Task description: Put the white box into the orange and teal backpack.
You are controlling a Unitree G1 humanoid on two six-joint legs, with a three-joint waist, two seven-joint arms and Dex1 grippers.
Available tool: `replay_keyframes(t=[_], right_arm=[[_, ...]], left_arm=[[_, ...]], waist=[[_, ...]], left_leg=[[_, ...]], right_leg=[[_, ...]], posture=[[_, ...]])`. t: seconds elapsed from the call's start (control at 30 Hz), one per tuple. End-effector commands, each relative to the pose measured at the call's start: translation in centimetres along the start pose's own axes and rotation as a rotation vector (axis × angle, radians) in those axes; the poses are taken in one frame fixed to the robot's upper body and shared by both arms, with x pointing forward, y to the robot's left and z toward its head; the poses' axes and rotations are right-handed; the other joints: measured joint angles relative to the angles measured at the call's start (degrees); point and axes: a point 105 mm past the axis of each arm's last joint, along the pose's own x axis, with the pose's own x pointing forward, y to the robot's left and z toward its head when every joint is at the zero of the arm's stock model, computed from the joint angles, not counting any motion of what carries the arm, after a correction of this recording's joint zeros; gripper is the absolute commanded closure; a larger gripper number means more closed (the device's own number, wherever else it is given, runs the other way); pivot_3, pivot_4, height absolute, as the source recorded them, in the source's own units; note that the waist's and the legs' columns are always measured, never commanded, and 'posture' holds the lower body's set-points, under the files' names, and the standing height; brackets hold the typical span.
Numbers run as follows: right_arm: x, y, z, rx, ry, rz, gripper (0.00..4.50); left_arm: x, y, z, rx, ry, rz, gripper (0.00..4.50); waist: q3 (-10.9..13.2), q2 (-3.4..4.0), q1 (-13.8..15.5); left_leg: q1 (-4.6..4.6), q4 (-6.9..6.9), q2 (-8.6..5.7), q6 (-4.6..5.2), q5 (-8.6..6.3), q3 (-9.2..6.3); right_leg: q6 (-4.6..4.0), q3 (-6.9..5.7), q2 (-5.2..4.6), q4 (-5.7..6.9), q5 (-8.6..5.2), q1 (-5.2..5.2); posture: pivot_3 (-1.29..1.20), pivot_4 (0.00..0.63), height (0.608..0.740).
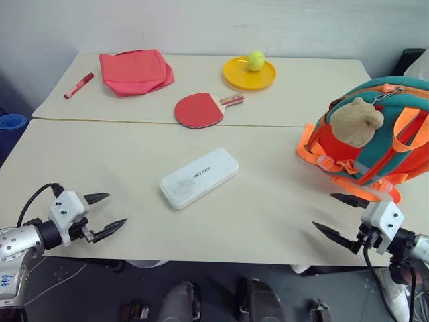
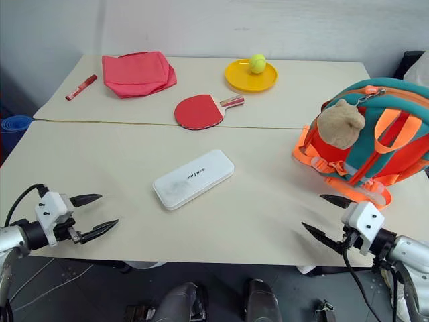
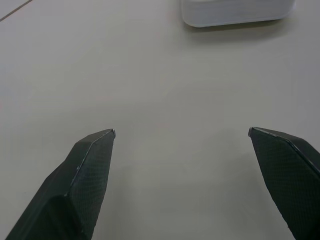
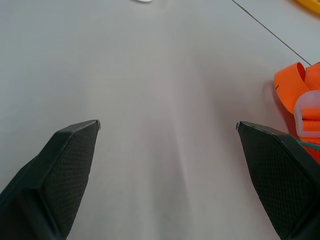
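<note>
Since the white box (image 1: 199,178) looks rigid, smooth and light, I'd pinch it across its narrow width. It lies flat at table centre, the orange and teal backpack (image 1: 375,134) at three o'clock. Left gripper (image 1: 106,214) and right gripper (image 1: 342,218) hover spread, empty. Paddle (image 1: 203,109) at twelve; nothing obstructs.

My wrist view cut off the white box (image 3: 237,12) — its lettering (image 1: 202,174) was too small to read.
</note>
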Motion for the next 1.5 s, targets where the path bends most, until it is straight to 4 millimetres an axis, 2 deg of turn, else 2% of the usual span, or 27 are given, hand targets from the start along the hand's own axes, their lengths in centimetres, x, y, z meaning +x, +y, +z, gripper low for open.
replay_keyframes(t=[0.03,0.13,0.17,0.2,0.3,0.4,0.5,0.57,0.6,0.67,0.73,0.8,0.97,1.1,1.3,1.5], right_arm=[[0.1,-0.3,1.3,-0.038,-0.031,0.016,0.02],[1.5,-0.3,2.6,-0.028,-0.075,0.026,0.02],[2.2,-0.3,3.3,-0.047,-0.079,0.045,0.20],[3.2,-0.3,4.1,-0.063,-0.071,0.070,0.41],[5.9,-0.8,6.2,-0.142,-0.031,0.089,1.33],[10.2,-2.0,8.6,-0.105,-0.004,0.019,2.37],[13.8,-2.4,9.2,-0.056,0.037,-0.016,3.45],[18.0,-2.9,8.9,-0.096,0.103,-0.029,3.97],[19.4,-3.0,9.4,-0.095,0.103,-0.034,4.00],[21.2,-2.8,9.9,-0.082,0.091,-0.001,4.49],[22.3,-2.7,10.0,-0.057,0.081,0.032,4.50],[23.1,-2.4,9.8,-0.037,0.079,0.071,4.50],[24.0,-1.6,9.8,-0.005,0.048,0.135,4.50],[23.5,-0.3,9.7,0.010,0.039,0.204,4.50],[20.5,1.7,9.6,0.027,0.033,0.284,4.50],[16.4,3.8,7.3,0.060,0.124,0.321,4.50]], left_arm=[[0.0,0.2,0.8,0.019,-0.026,0.002,0.00],[0.6,-0.1,2.1,-0.034,-0.074,-0.026,0.00],[0.8,-0.2,2.5,-0.048,-0.078,-0.037,0.00],[1.0,-0.2,3.2,-0.046,-0.090,-0.031,0.19],[1.6,-0.2,3.8,-0.036,-0.082,0.047,0.94],[3.0,-1.7,3.4,-0.099,-0.070,0.058,1.88],[4.0,-2.7,3.2,-0.138,-0.063,0.037,2.88],[5.3,-3.1,3.8,-0.163,-0.081,0.012,3.41],[5.8,-3.1,4.0,-0.168,-0.087,0.008,3.43],[6.4,-2.8,4.2,-0.182,-0.090,0.020,3.93],[7.0,-2.9,4.4,-0.200,-0.088,0.003,4.47],[7.4,-3.4,4.5,-0.202,-0.080,-0.024,4.47],[8.2,-3.4,4.7,-0.210,-0.079,-0.024,4.47],[8.5,-3.7,5.4,-0.208,-0.113,-0.040,4.47],[8.4,-4.0,5.7,-0.201,-0.119,-0.064,4.47],[8.4,-4.9,5.7,-0.196,-0.110,-0.131,4.47]], waist=[[0.00,0.00,0.01],[0.00,0.00,0.00],[0.00,0.00,-0.01],[0.00,0.00,-0.09],[0.01,0.02,-0.36],[0.01,0.04,-0.78],[-0.02,-0.03,-0.84],[-0.05,-0.08,0.44],[-0.06,-0.10,-0.05],[-0.07,-0.11,-1.02],[-0.07,-0.12,-1.49],[-0.07,-0.12,-1.50],[-0.07,-0.12,-1.60],[-0.07,-0.12,-1.58],[-0.07,-0.12,-1.47],[-0.08,-0.12,-1.38]], left_leg=[[0.00,0.00,0.00,0.01,0.00,0.00],[0.00,0.03,0.00,0.01,0.00,0.00],[0.00,0.06,0.00,0.01,0.00,-0.01],[-0.01,0.10,0.01,0.00,0.00,-0.01],[-0.01,0.15,0.01,-0.04,-0.02,-0.01],[-0.02,0.14,0.03,0.01,0.02,0.00],[-0.12,0.15,0.04,0.13,0.13,-0.01],[-0.35,0.19,0.04,0.12,0.16,-0.04],[-0.65,0.31,-0.03,0.23,0.23,-0.06],[-0.78,0.45,-0.13,0.47,0.39,0.24],[-0.76,0.43,-0.14,0.44,0.46,0.22],[-0.78,0.38,-0.12,0.39,0.47,0.18],[-0.87,0.39,-0.13,0.40,0.48,0.18],[-0.85,0.43,-0.10,0.38,0.53,0.16],[-0.90,0.41,-0.08,0.34,0.53,0.06],[-0.89,0.41,-0.07,0.33,0.52,0.05]], right_leg=[[0.00,0.00,0.00,0.00,0.00,0.00],[0.00,0.00,0.00,0.02,0.00,0.00],[0.00,0.00,0.00,0.05,0.00,0.00],[0.00,0.01,0.00,0.08,0.00,0.00],[0.00,0.08,-0.03,0.18,0.00,-0.05],[-0.02,0.09,-0.01,0.21,-0.01,-0.09],[-0.09,0.05,0.02,0.28,-0.05,-0.23],[-0.13,-0.01,0.09,0.54,-0.07,-0.43],[-0.13,0.00,0.04,0.69,-0.07,-0.71],[0.06,-0.02,0.03,0.72,0.06,-0.85],[0.09,0.01,0.00,0.79,0.11,-0.86],[0.04,-0.01,0.11,0.78,0.08,-0.88],[0.04,-0.01,0.36,0.74,0.08,-0.90],[0.05,0.01,0.35,0.79,0.08,-0.90],[0.04,0.03,0.27,0.75,0.07,-0.90],[0.04,0.03,0.16,0.74,0.07,-0.89]], posture=[[0.00,0.150,0.740],[0.00,0.150,0.740],[0.00,0.150,0.740],[0.00,0.150,0.740],[0.00,0.150,0.740],[0.00,0.150,0.740],[0.00,0.150,0.740],[0.00,0.150,0.740],[0.00,0.150,0.740],[0.00,0.150,0.740],[0.00,0.150,0.740],[0.00,0.150,0.740],[0.00,0.150,0.740],[0.00,0.150,0.740],[0.00,0.150,0.740],[0.00,0.150,0.740]])
